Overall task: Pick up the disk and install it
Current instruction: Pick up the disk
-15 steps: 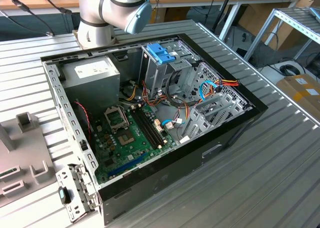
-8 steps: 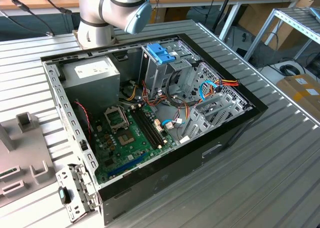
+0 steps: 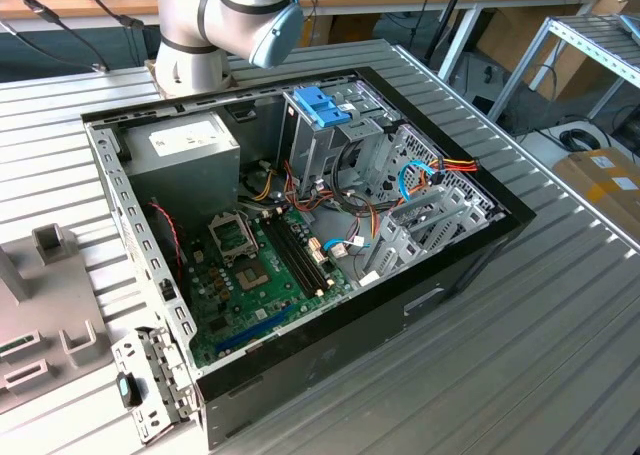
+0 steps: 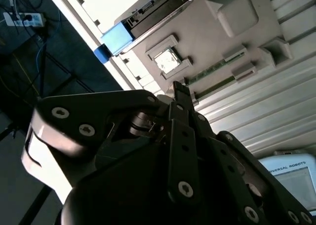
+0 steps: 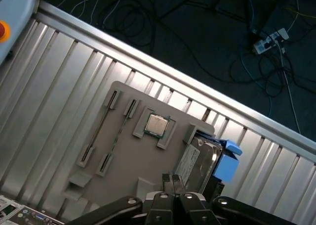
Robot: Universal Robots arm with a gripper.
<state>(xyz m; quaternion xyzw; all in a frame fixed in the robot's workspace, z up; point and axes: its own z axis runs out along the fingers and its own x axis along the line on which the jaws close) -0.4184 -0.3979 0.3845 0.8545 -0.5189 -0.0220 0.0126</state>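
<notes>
— Where is the disk, and what is the arm doing?

— The flat silver-metal disk with a white label [image 5: 200,157] lies at the edge of the pale grey moulded fixture plate [image 5: 131,158] on the ribbed aluminium bench [image 5: 59,76]. Its blue plastic carrier frame [image 5: 228,161] juts past the plate's rim. The black gripper [image 5: 171,177] hovers above the plate just beside the disk and touches nothing. Its fingertips sit together, with nothing between them.

— What could go wrong from here?

— Fingers pressed together cannot straddle the disk, so coming down like that would likely knock it off its seat. A hold on the blue frame alone (plastic, probably springy) could let the drive tilt or slip. Over in the open black computer case [image 3: 400,305], loose coloured cables [image 3: 452,165] crowd the grey metal drive cage [image 3: 320,145] under its blue plastic handle [image 3: 322,105]. They could snag anything carried in.

— And what is hard to tell?

— The gripper's own body covers the disk's near end in the first wrist view. In the second wrist view the disk's top face is washed out white. How the disk is seated on the plate cannot be told, nor which bay of the cage is free.
</notes>
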